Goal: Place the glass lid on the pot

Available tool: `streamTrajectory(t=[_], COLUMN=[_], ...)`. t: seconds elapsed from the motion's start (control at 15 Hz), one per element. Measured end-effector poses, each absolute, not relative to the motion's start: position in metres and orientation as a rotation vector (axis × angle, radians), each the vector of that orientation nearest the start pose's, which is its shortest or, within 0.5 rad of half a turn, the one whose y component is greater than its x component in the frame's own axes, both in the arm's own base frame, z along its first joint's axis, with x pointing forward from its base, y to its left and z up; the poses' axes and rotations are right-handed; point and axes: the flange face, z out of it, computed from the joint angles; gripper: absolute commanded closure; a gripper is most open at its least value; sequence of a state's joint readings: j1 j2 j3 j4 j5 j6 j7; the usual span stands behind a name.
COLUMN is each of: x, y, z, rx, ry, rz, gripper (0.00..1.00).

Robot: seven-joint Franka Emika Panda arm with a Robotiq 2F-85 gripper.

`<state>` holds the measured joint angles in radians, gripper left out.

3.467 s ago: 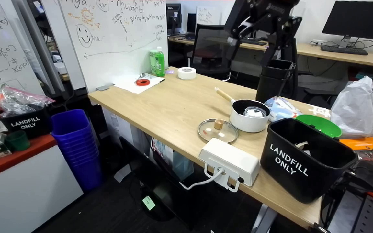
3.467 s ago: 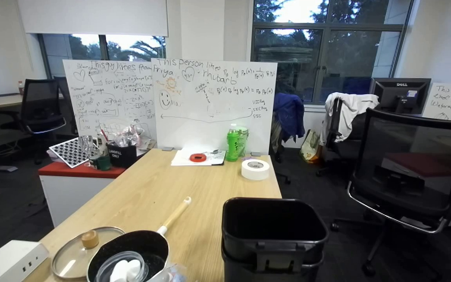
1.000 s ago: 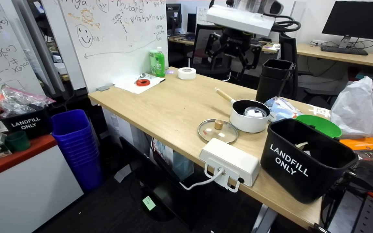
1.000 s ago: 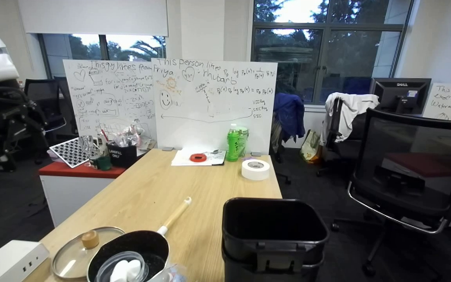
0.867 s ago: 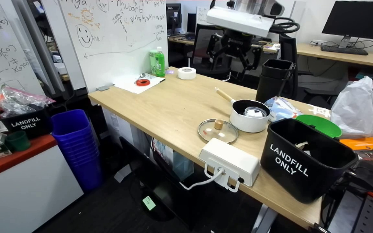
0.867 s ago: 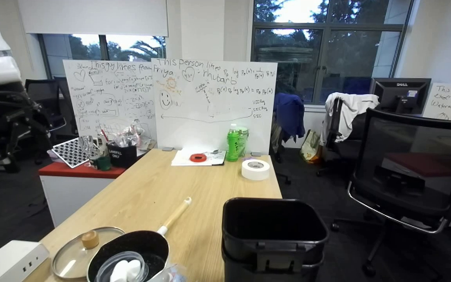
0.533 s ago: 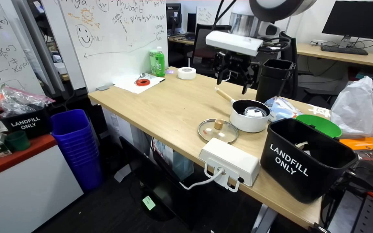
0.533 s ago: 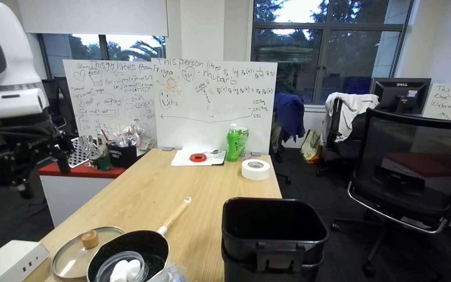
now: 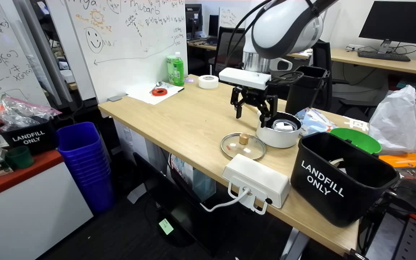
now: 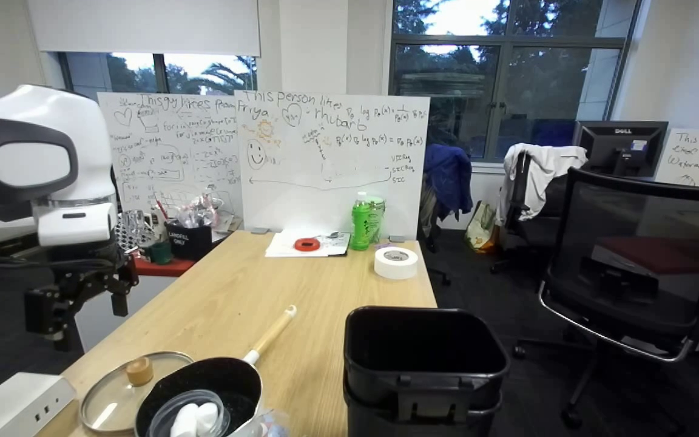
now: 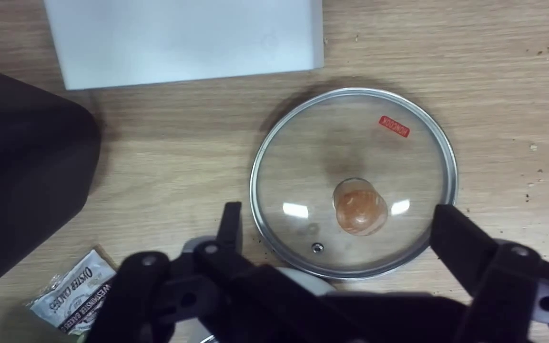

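The glass lid (image 9: 237, 148) lies flat on the table with its wooden knob up, beside the pot; it also shows in an exterior view (image 10: 116, 397). The white pot (image 9: 276, 139), with a dark inside (image 10: 240, 382) and a wooden handle, holds a clear container with white pieces. My gripper (image 9: 251, 120) is open and empty, in the air above the table near lid and pot; it also shows in an exterior view (image 10: 90, 328). In the wrist view the open fingers (image 11: 335, 209) appear either side of the lid's knob (image 11: 361, 212); the gripper hides most of the pot.
A white power box (image 9: 256, 177) stands close to the lid at the table edge. A black landfill bin (image 9: 323, 187) stands near the pot, with a green bowl (image 9: 356, 139) behind it. Tall black bins (image 10: 425, 376) stand past the pot. A snack packet (image 11: 79, 295) lies nearby.
My gripper has come down from high above the far side of the table towards the lid, staying open. The lid and the pot have not moved.
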<state>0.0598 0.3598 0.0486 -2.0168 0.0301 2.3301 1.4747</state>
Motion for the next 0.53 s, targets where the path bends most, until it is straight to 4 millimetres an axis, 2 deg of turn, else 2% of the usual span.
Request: streamTrajectory(t=[0.53], x=[0.596], y=[0.0628], z=[0.2717], rx=[-2.413], ry=[2.03], rz=[0.099], gripper=[0.0])
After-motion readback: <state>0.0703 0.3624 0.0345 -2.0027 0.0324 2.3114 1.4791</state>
